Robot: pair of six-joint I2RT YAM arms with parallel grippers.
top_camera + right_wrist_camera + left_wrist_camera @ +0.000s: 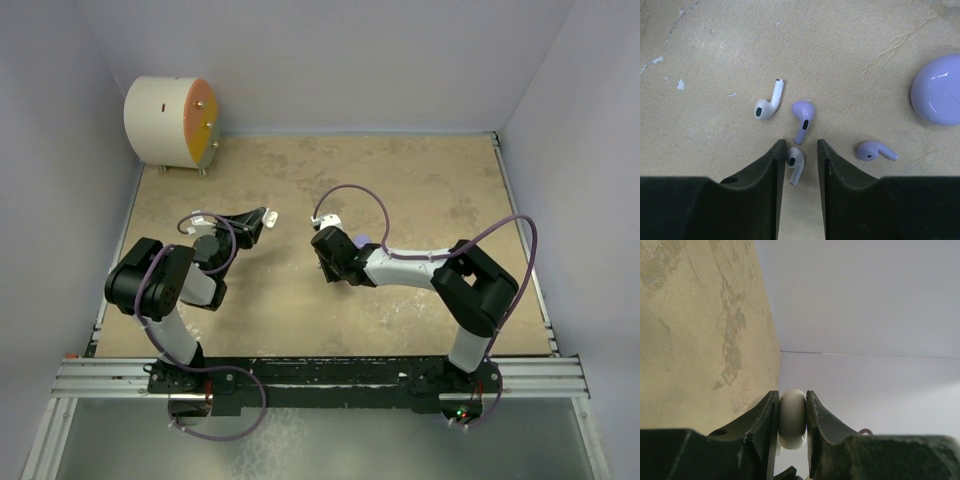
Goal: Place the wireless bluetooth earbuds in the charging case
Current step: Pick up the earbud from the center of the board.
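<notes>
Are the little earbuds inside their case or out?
Out. Four earbuds lie loose on the table, and the lilac case sits apart from them.

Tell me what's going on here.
The left gripper is clamped on the white case half, held edge-on. The right gripper hangs open over four loose earbuds on the table, its jaws either side of a white earbud without gripping it. The lilac case half lies off to one side. Every bud in view is outside the case.
</notes>
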